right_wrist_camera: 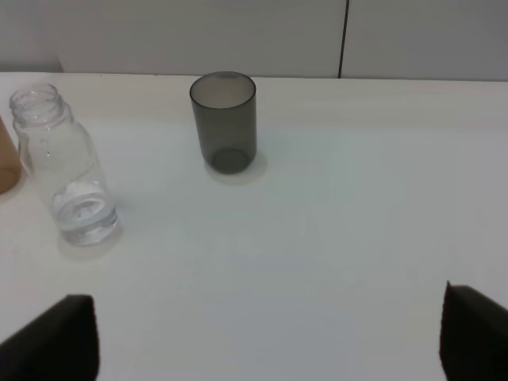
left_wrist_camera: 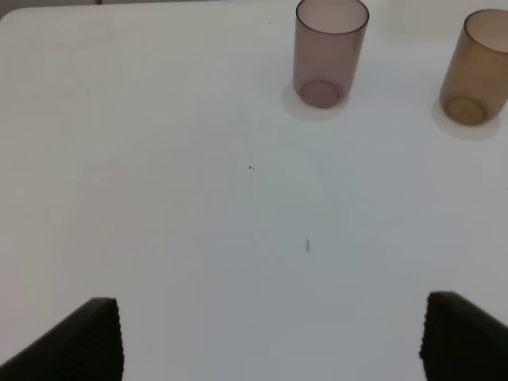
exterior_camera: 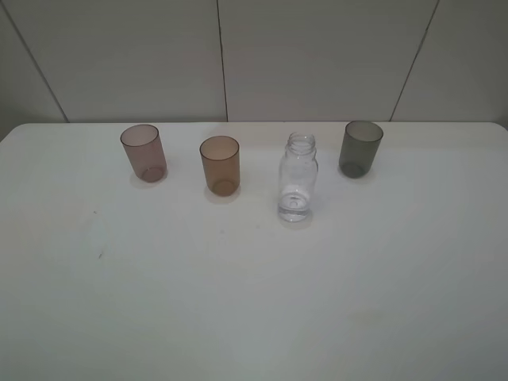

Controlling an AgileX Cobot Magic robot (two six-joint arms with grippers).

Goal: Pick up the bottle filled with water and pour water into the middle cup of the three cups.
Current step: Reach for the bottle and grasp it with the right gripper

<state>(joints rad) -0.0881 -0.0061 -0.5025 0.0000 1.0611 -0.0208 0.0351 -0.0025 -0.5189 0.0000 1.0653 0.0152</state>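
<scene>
On the table [exterior_camera: 238, 309], bottle [exterior_camera: 298, 178] stands outside left gripper's [left_wrist_camera: 270, 341] and right gripper's [right_wrist_camera: 270, 337] spread jaws.

Plain lab-like robot test bench, smooth white tabletop [exterior_camera: 254, 317] with rounded corners, pale grey panelled wall [exterior_camera: 317, 55] with thin dark seams behind it, pinkish-mauve translucent plastic tumbler [exterior_camera: 144, 153], amber-brown tumbler [exterior_camera: 220, 165], small clear capless plastic bottle [exterior_camera: 298, 177] and dark grey tumbler [exterior_camera: 361, 148] standing roughly in a row
</scene>
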